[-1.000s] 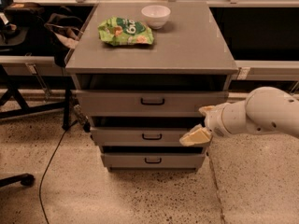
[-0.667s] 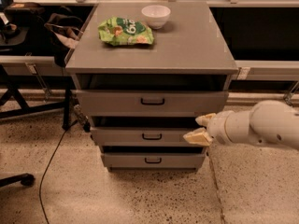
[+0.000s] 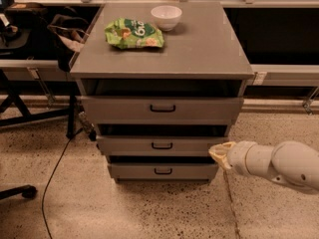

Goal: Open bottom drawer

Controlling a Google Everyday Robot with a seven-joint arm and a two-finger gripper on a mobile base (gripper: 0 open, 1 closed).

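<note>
The bottom drawer point(image 3: 163, 171) is the lowest, narrowest grey front of the cabinet, with a small black bar handle point(image 3: 163, 172). It sits slightly forward under the middle drawer point(image 3: 162, 145). My gripper point(image 3: 219, 152) reaches in from the right on a white arm. Its pale tip is at the right end of the middle drawer front, just above the bottom drawer's right corner, well right of the handle.
The top drawer point(image 3: 162, 108) is the tallest front. A green chip bag point(image 3: 133, 33) and a white bowl point(image 3: 166, 17) sit on the cabinet top point(image 3: 209, 49). A black cable point(image 3: 60, 158) trails on the floor at left. Chair legs stand at far left.
The gripper and arm have drawn back to the right and slightly down, from over the middle drawer's right part to its right edge. The drawers have not moved.
</note>
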